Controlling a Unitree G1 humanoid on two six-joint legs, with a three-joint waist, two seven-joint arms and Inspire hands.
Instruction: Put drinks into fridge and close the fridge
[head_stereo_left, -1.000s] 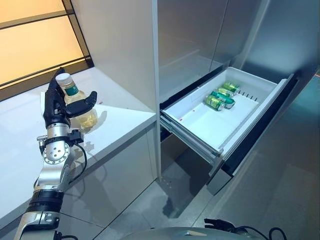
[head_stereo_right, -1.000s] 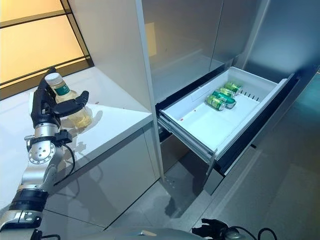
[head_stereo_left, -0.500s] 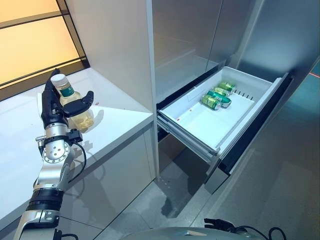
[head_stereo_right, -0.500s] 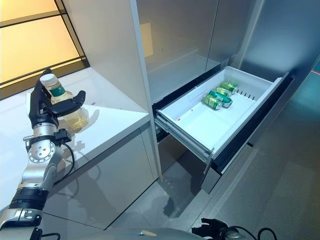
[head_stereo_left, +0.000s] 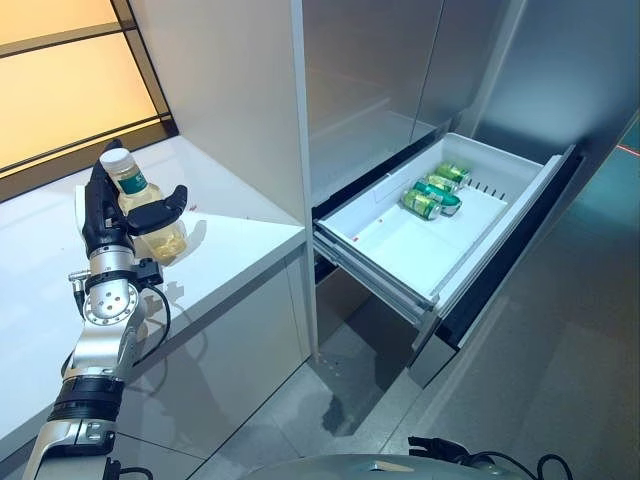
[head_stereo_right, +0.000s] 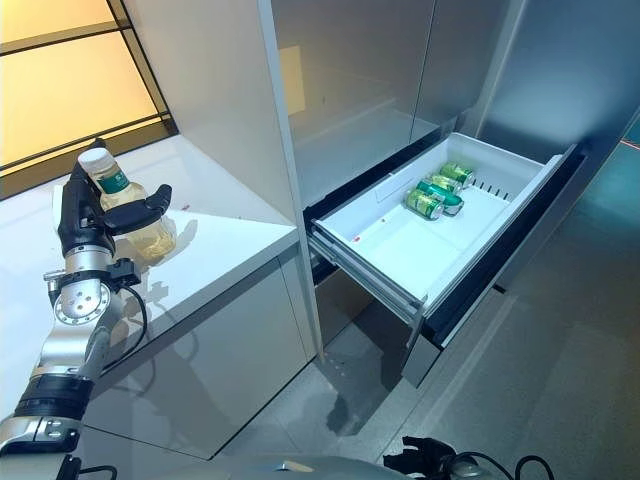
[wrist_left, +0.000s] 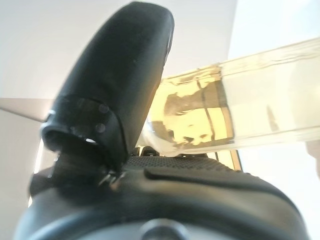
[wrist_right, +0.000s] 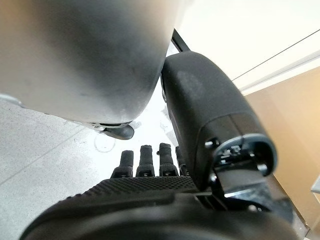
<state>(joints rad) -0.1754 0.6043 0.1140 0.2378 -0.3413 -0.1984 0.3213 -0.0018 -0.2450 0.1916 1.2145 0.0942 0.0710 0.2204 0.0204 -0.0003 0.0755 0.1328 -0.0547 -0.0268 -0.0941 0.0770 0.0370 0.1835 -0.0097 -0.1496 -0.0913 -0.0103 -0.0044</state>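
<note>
A clear bottle (head_stereo_left: 152, 215) of pale yellow drink with a white cap and green label stands on the white counter (head_stereo_left: 245, 232). My left hand (head_stereo_left: 98, 215) is around it, fingers behind and thumb across its front. The left wrist view shows the thumb (wrist_left: 117, 90) beside the bottle (wrist_left: 255, 107). The fridge's white drawer (head_stereo_left: 405, 252) is pulled open to the right, with green cans (head_stereo_left: 430, 195) lying at its far end. My right hand (wrist_right: 142, 192) hangs low with relaxed fingers and holds nothing.
The fridge's grey steel front (head_stereo_left: 370, 80) rises above the drawer. The drawer's dark front panel (head_stereo_left: 520, 240) juts out over the grey floor (head_stereo_left: 560, 390). An orange-lit window (head_stereo_left: 60, 90) backs the counter.
The camera has shifted slightly, so the whole scene sits a little further left. My left hand and the bottle stand as before.
</note>
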